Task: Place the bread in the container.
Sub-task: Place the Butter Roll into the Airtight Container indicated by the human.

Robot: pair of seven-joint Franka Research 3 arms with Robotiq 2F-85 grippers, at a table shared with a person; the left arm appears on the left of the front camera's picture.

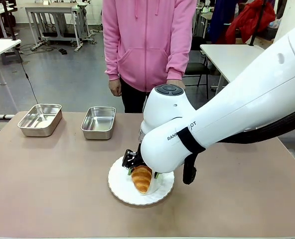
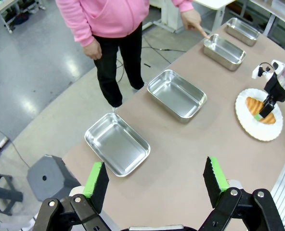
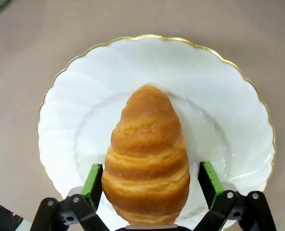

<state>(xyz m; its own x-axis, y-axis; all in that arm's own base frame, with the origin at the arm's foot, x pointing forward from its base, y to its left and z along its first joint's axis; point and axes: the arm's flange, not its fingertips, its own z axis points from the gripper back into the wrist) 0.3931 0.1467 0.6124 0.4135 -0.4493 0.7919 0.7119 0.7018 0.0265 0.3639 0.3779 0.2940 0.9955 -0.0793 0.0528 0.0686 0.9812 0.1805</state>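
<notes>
Trays of shiny steel sit toward the far left of a tan table point(image 1: 48, 199): in the front view one tray point(image 1: 40, 119) lies nearest the left edge and a second tray point(image 1: 98, 122) just to its right, both well apart from everything else. Right of them, near the middle of the table's near side, a round white scalloped plate point(image 1: 118, 186) with a thin gold rim carries the bread point(image 1: 141, 178), a golden-brown ridged croissant lying flat on it. The right arm point(image 1: 247, 104) reaches in from the right and bends down over the plate, its right gripper point(image 1: 143, 172) lowered around the croissant. Seen from the right wrist, the green pads point(image 3: 92, 179) stand apart on either side of the wide end of the bread point(image 3: 147, 159), close to its flanks; whether they touch it cannot be told. Behind the table stands a person in a pink hoodie point(image 1: 147, 40). From the left wrist, the left gripper point(image 2: 155, 179) hangs high above the table with its jaws wide apart and nothing between them; below it four steel trays run in a row, and the person's hand point(image 2: 193, 19) points a finger at the third tray point(image 2: 224, 50) along.
</notes>
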